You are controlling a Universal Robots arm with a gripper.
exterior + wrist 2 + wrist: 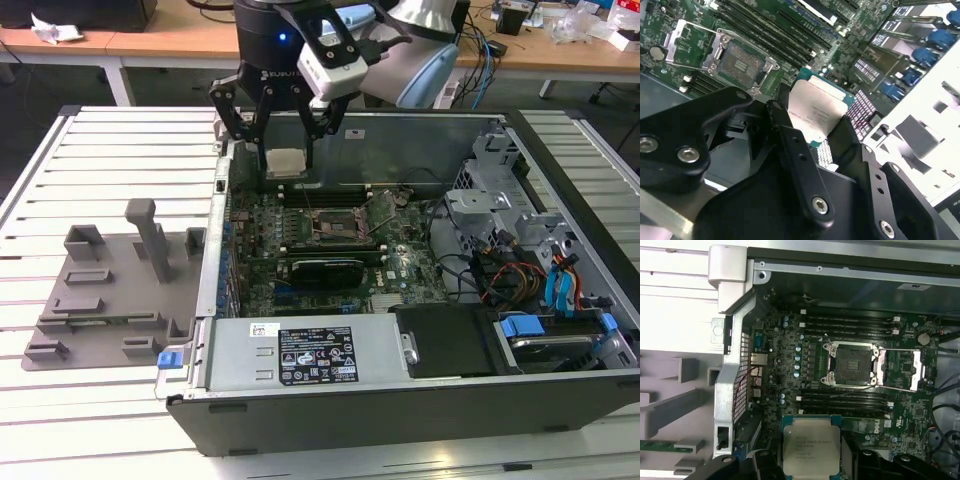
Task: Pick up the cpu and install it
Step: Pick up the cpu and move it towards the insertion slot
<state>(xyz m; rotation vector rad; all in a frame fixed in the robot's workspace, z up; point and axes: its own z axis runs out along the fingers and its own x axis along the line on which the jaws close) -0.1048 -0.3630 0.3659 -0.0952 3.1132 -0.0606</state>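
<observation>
We judge the pick done and the carry in hand: the claw [285, 160] pinches the cpu [287, 164] by its edges, aloft at the upper middle of the exterior view, above the motherboard [400, 265]. The socket [335, 224] looks open, probably empty. Installing calls for squaring the chip over it.

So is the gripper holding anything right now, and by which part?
Yes, the gripper holds the cpu, pinched between its fingers by two opposite side edges.
</observation>
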